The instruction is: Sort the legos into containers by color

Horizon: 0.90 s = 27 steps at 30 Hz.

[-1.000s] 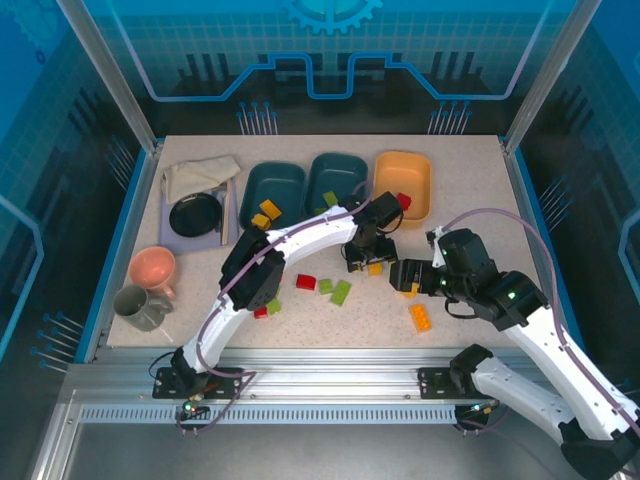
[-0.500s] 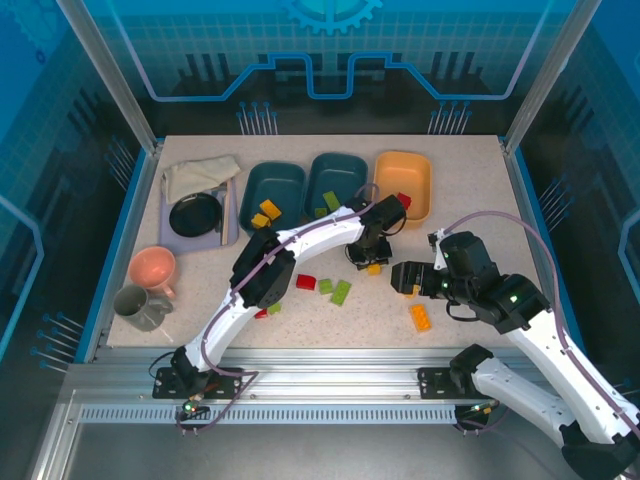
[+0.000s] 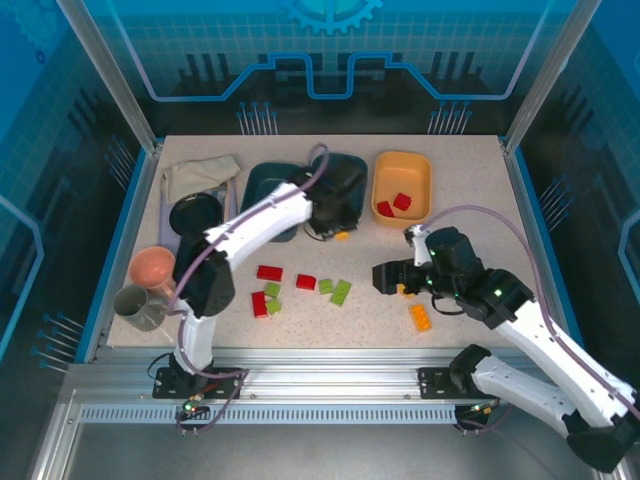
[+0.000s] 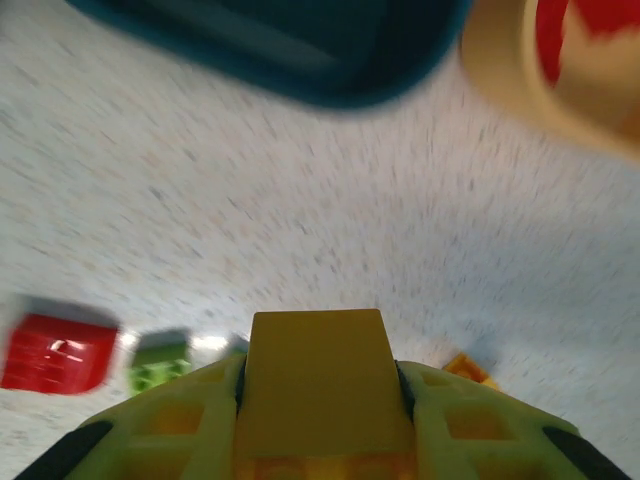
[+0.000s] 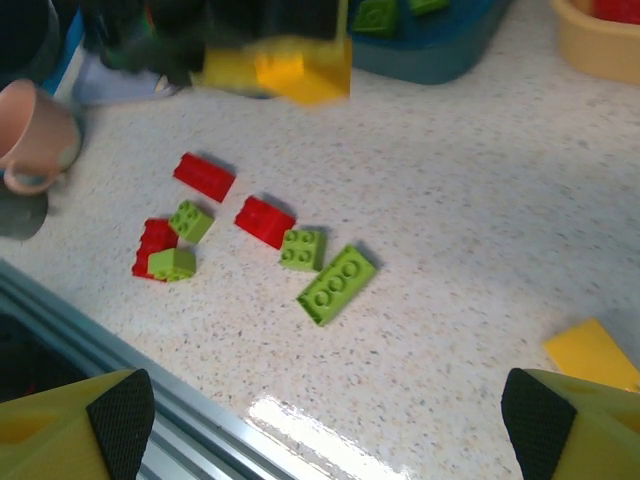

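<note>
The left gripper (image 3: 335, 228) is clamped on a yellow brick (image 4: 318, 370) above the counter (image 3: 470, 200), just near of the middle teal tub (image 3: 352, 165). That tub holds green bricks (image 5: 378, 15) and the orange tub (image 3: 403, 175) at 2 o'clock holds red, so the yellow one likely belongs in the other teal tub (image 3: 262, 185) at 10 o'clock. It should clear the rim, centre over the tub floor, then release low, while the wide-open, empty right gripper (image 3: 384, 277) at 4 o'clock keeps off that path.
</note>
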Available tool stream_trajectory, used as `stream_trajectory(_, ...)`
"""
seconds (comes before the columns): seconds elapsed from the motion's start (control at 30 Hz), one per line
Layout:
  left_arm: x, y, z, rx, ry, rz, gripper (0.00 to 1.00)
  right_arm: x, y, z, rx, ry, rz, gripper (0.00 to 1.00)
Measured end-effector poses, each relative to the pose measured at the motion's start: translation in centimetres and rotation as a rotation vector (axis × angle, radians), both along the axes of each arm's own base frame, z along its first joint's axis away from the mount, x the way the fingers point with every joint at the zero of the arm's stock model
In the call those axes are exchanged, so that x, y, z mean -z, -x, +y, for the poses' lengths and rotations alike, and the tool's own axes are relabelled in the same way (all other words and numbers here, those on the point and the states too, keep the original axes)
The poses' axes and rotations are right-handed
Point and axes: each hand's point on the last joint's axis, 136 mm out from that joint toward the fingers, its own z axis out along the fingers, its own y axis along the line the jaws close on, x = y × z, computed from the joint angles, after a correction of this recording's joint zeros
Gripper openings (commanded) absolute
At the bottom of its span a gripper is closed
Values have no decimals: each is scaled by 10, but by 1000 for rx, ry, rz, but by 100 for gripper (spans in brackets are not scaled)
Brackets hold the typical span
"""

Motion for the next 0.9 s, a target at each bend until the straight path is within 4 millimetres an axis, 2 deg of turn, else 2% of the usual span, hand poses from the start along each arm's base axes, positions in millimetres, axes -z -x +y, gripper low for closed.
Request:
stream_trajectory(0.1, -13, -26, 48, -94, -6, -35, 30, -1, -11, 30, -77, 9, -17, 94)
stream_trajectory(0.23, -4, -50, 102, -190, -50, -26, 30, -6, -32, 63, -133, 6, -29, 94)
stream_trajectory(0.33, 4, -61, 127, -222, -73, -13, 31, -9, -48, 81, -155, -3, -35, 94)
stream_trajectory(0.47, 32, -72, 144, -226, -112, 41, 32, -9, -64, 95, -172, -30, -19, 94)
stream_trajectory(0.6, 69, -82, 146, -203, -151, 107, 32, -8, -85, 99, -151, -50, 12, 94)
stream_trajectory(0.7, 91, -80, 146, -193, -175, 155, 33, -7, -98, 99, -132, -65, 33, 94)
stream_trajectory(0.8, 101, -78, 147, -192, -186, 180, 35, -6, -101, 98, -125, -74, 48, 94)
stream_trajectory(0.9, 103, -79, 147, -185, -188, 181, 43, -7, -100, 99, -129, -82, 53, 94)
